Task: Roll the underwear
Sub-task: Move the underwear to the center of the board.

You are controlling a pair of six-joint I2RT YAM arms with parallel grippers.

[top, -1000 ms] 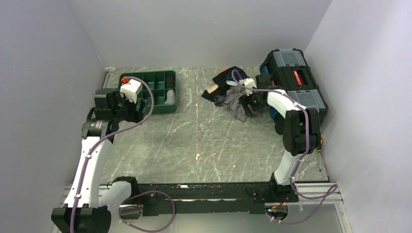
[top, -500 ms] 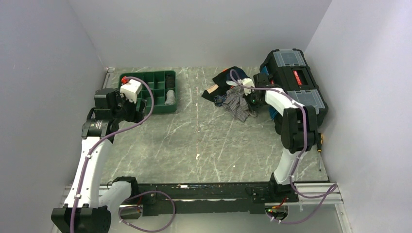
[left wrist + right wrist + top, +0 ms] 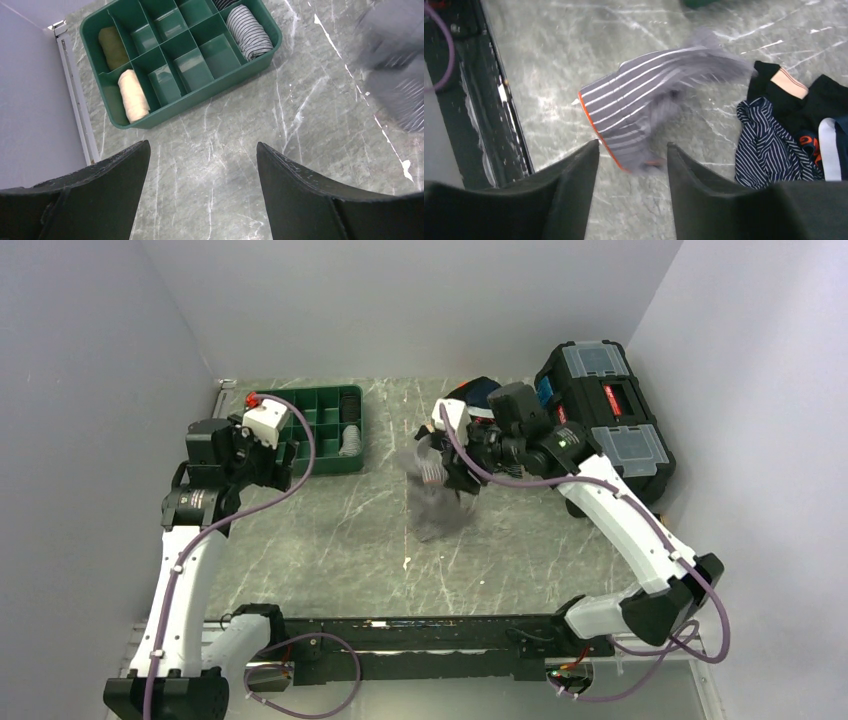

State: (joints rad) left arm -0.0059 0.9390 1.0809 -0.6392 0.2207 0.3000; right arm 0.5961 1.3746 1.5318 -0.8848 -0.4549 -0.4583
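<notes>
Your right wrist camera showed you the underwear (image 3: pixel 644 115) best: thin grey cloth with fine pale stripes and an orange edge, bunched up and fuzzy in the picture. From above it was only a grey smudge, and in the left wrist camera it was just a blur at the right edge. Only the view from above showed you both arms and the black toolbox (image 3: pixel 605 420) at the right side of the table (image 3: pixel 340 540). The left wrist camera looked down into the green tray (image 3: pixel 111 102), where a cream roll (image 3: pixel 134 95), an olive roll (image 3: pixel 112 47) and a grey striped roll (image 3: pixel 248 32) each sat in its own box. The underwear was over the middle of the table, just in front of your right gripper (image 3: pixel 632 145), with its lower end reaching into the gap between the two fingers. Those fingers stood apart and did not pinch the cloth. The cloth was in the air, not on the table. Your left gripper (image 3: pixel 202 145) was spread wide over the table near the tray and held nothing. The table was hard grey stone with white veins. Near the underwear lay a soft, crumpled navy striped garment (image 3: pixel 769 145) and a black garment (image 3: pixel 799 107).
</notes>
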